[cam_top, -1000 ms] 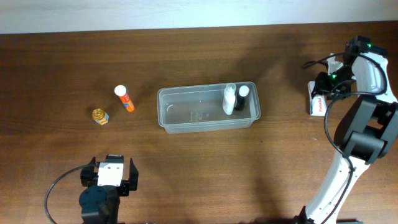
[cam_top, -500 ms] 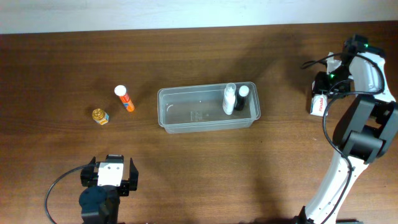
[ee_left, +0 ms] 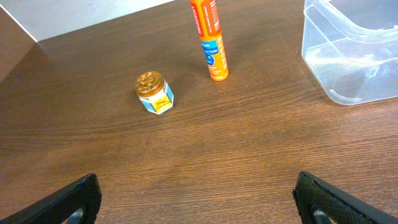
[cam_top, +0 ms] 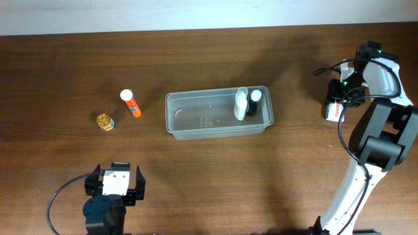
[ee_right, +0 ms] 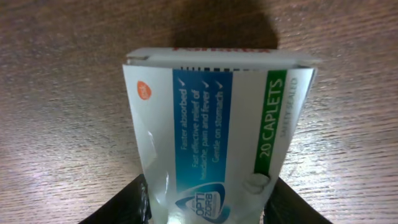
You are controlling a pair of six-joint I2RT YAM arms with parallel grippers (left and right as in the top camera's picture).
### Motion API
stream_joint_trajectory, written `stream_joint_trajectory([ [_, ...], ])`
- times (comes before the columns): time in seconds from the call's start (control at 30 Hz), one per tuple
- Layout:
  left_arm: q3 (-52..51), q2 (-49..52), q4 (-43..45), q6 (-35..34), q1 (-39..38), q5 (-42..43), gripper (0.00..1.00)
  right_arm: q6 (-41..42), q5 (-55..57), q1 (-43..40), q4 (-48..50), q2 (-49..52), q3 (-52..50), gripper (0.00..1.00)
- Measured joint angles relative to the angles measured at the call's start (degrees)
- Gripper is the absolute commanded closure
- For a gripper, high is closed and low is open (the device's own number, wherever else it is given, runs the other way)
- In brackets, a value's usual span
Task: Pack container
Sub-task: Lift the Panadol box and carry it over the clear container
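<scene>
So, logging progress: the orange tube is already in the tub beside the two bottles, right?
No. The orange tube sits on the table left of the container, outside it, as the overhead view shows. Only the two bottles are inside.

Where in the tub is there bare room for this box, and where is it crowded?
The container's left and middle floor is bare, from its left wall to the clear bottle. The right end is crowded: clear bottle and black bottle stand side by side. The caplet box would likely fit there.
</scene>
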Motion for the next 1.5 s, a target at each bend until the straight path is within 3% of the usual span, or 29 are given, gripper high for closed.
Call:
stream_joint_trajectory([
  [0.07,0.0,0.0,0.0,-0.02,0.0,0.0,0.0,0.0,0.11,0.0,0.13,0.0,-0.04,0.51],
  [0.37,0.0,0.0,0.0,-0.02,0.0,0.0,0.0,0.11,0.2,0.0,0.33,0.0,-0.04,0.73],
  [0.77,0.0,0.0,0.0,-0.02,0.0,0.0,0.0,0.66,-3.08,0.0,-4.09,0.02,2.6,0.68],
  [1.2,0.0,0.0,0.0,-0.02,0.0,0.0,0.0,1.16,-18.4,0.96,-21.51,0.02,24.22,0.68],
  [1.5,0.0,0.0,0.0,0.0,0.0,0.0,0.0,0.04,-25.7,8.79,-32.85,0.07,38.91,0.68],
])
